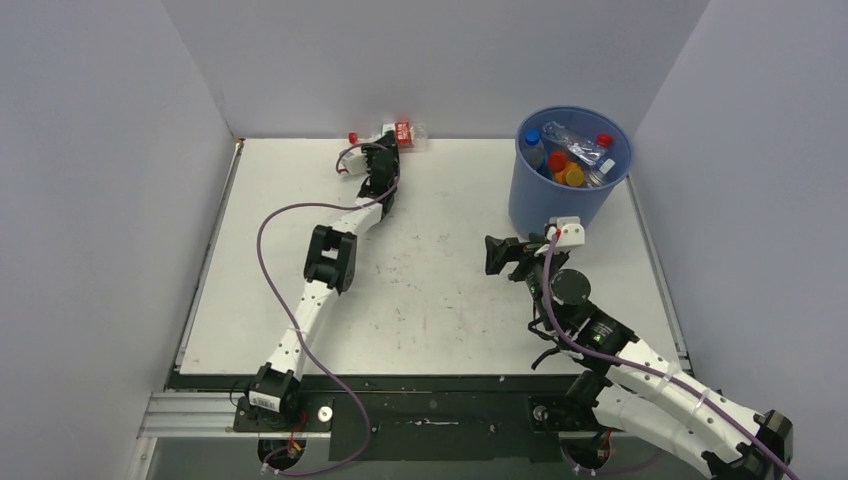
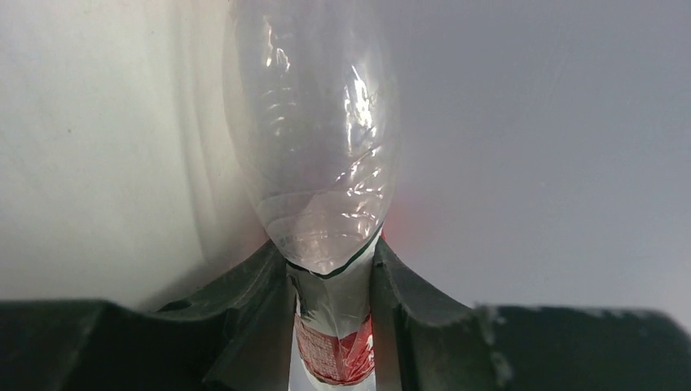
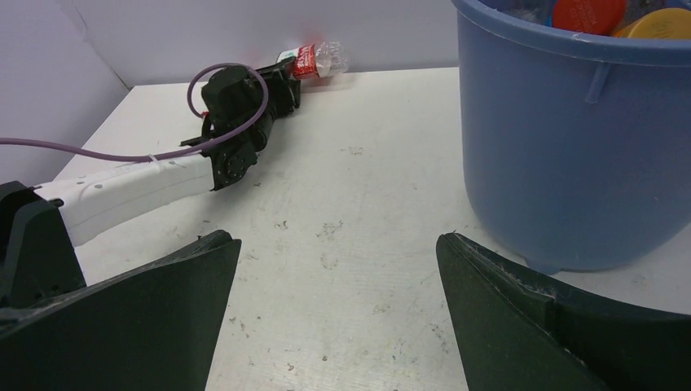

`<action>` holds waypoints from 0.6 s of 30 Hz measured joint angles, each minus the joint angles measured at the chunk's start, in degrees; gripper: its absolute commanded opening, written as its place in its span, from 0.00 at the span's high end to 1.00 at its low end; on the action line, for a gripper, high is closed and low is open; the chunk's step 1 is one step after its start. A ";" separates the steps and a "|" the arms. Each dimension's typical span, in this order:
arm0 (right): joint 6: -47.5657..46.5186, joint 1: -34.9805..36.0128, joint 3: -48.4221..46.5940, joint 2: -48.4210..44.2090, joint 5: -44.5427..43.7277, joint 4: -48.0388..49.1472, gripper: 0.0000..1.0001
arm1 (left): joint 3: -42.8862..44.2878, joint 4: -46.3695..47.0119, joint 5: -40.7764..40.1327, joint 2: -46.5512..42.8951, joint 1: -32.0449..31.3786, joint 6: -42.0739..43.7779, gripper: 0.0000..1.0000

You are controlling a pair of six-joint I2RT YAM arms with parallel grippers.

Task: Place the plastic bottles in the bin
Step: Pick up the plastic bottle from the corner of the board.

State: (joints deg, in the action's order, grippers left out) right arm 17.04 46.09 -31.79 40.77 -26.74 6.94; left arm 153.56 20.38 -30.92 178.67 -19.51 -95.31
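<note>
While the right claw (image 3: 336,244) hangs wide apart beside the blue bin (image 1: 555,205) at far right, the left claw (image 2: 330,261) clamps a clear red-labelled bottle (image 2: 314,147) at the far edge of the desk (image 1: 440,300).

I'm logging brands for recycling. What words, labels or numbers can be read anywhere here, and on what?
No text here can be read.
The red label on the clear bottle: white print, too blurred to read.
The bottles in the bin: any labels too small to read.
The white sticker on the left arm's base: too small to read.
</note>
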 measured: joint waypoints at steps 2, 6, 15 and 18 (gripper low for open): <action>0.09 0.02 0.00 0.00 0.13 0.04 0.04 | -5.55 4.90 0.59 -2.25 0.00 0.22 1.00; 0.28 0.02 0.00 0.02 0.70 0.04 0.04 | -25.57 16.57 1.01 -11.61 0.24 1.07 1.00; 0.52 0.02 -5.20 0.57 7.37 -3.63 0.03 | -70.14 34.73 8.83 -36.17 2.97 4.52 1.00; 0.20 0.02 -10.21 1.73 9.88 -4.83 0.01 | -79.49 37.27 16.04 -46.77 4.39 6.56 1.00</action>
State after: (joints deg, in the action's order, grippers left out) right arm 17.23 46.11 -42.00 42.50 -16.86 2.11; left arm 74.06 57.65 -14.87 131.90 -15.11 -88.75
